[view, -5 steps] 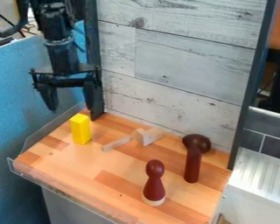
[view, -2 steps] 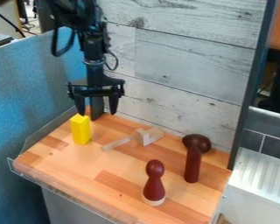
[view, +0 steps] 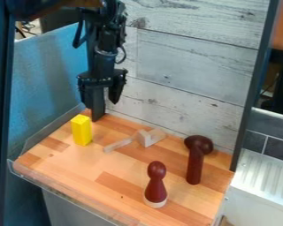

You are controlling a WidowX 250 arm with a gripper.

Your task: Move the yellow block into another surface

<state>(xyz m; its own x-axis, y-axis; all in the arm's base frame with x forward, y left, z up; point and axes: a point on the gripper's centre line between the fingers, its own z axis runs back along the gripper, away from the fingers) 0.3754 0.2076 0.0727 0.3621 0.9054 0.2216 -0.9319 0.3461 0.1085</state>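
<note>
Yellow block upright below a spread claw

From where I'm standing, the claw [view: 101,102] hangs with its two fingers apart and nothing between them. Below it, a little to my left, the yellow block [view: 81,131] stands on end on the wooden surface [view: 76,174]. It looks like painted wood: light, stiff, not at all fragile. I'd take it by two opposite upright sides, about halfway up or slightly higher, with the fingers square to the faces. Pinch across the corners and it may twist; the paint could be a bit slippery too. It's tall on a narrow foot, so a nudge from one fingertip would likely tip it.

Farther from the claw, down to my right, lies a pale wooden piece [view: 148,138] with a long handle. Beyond that come a dark mushroom-shaped piece [view: 194,170] and, farthest below, a dark red peg figure [view: 156,187] with a pale base.
</note>
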